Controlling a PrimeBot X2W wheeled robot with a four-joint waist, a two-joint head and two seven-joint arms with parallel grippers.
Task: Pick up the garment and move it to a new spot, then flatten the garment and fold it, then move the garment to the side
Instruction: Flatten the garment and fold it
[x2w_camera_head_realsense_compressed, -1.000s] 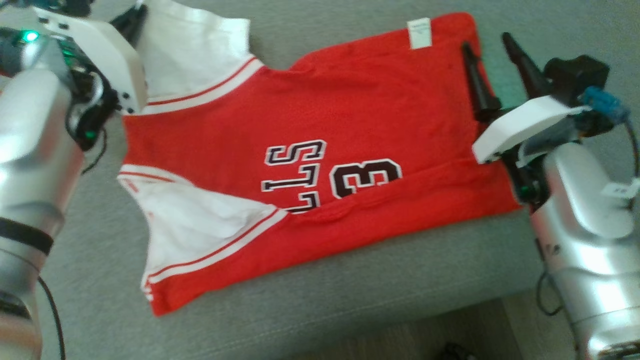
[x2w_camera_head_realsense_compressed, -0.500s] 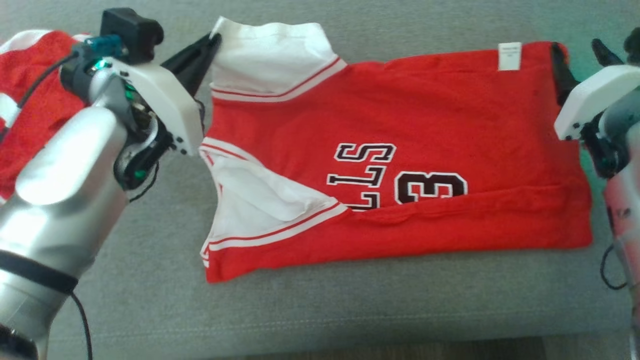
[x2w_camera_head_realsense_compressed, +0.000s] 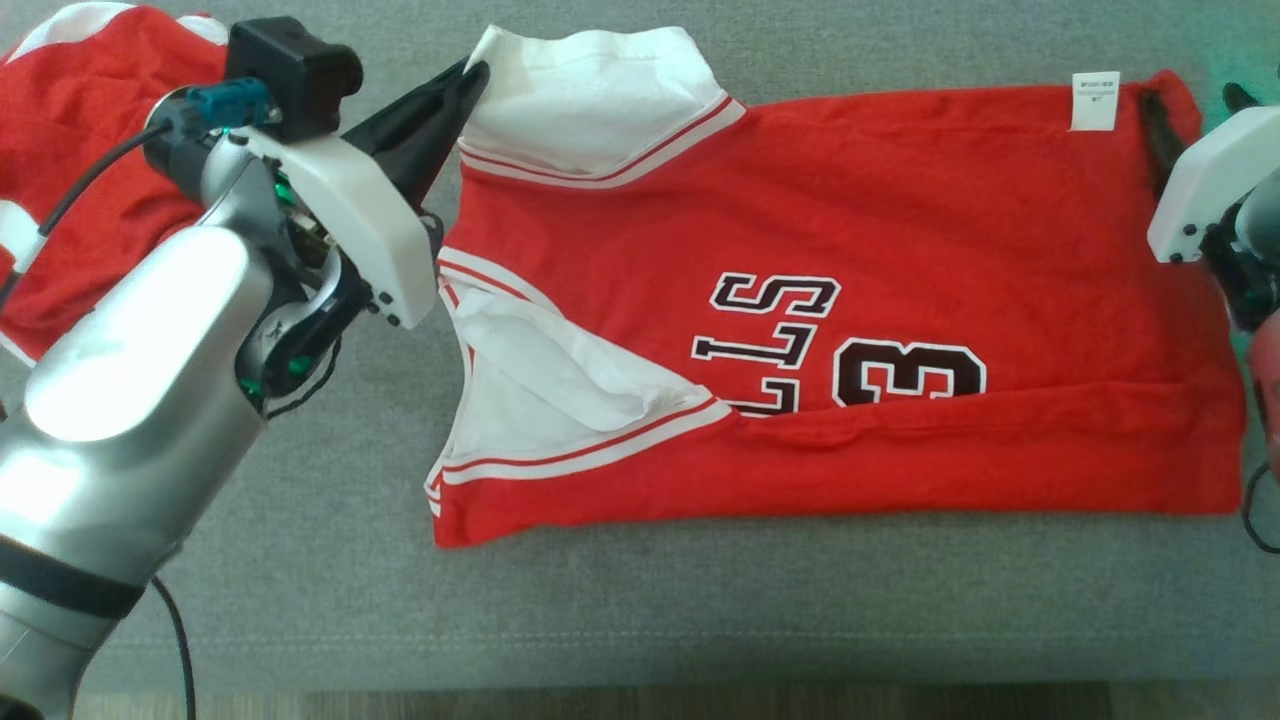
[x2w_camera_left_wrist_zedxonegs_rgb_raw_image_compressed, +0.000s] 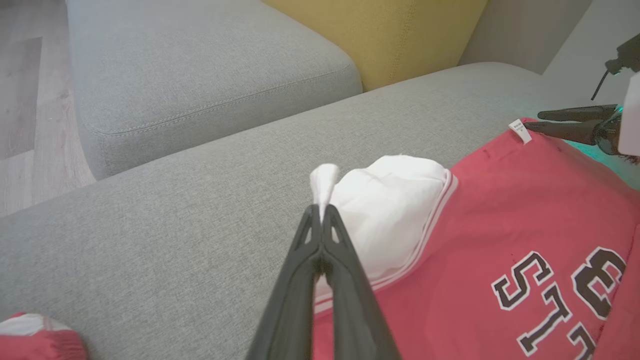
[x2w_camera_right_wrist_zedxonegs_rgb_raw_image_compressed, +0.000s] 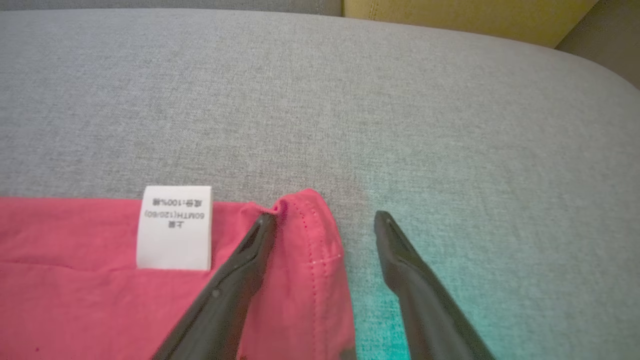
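The jersey (x2w_camera_head_realsense_compressed: 850, 250) is lying spread on the grey cushion (x2w_camera_head_realsense_compressed: 700, 620), with its near edge turned in over part of the lettering. The left gripper (x2w_camera_left_wrist_zedxonegs_rgb_raw_image_compressed: 320, 212) is pinching the tip of the white sleeve (x2w_camera_head_realsense_compressed: 590, 100) — fingers pressed together, a tuft of cloth poking out past them. The right gripper (x2w_camera_right_wrist_zedxonegs_rgb_raw_image_compressed: 324, 216) is standing wide apart at the hem corner beside the label (x2w_camera_right_wrist_zedxonegs_rgb_raw_image_compressed: 174, 227). One finger is resting on the red cloth, the other is over bare cushion, and nothing is gripped.

The jersey looks light, thin and limp. It will probably be sagging between any two holds, and dragging and bunching on the cushion's coarse weave rather than sliding. Stitched hems and corners look like the best places to take it — the cloth is doubled there and less likely to slip. The sleeve-tip pinch looks shallow, so a hard pull may be risking its loss.
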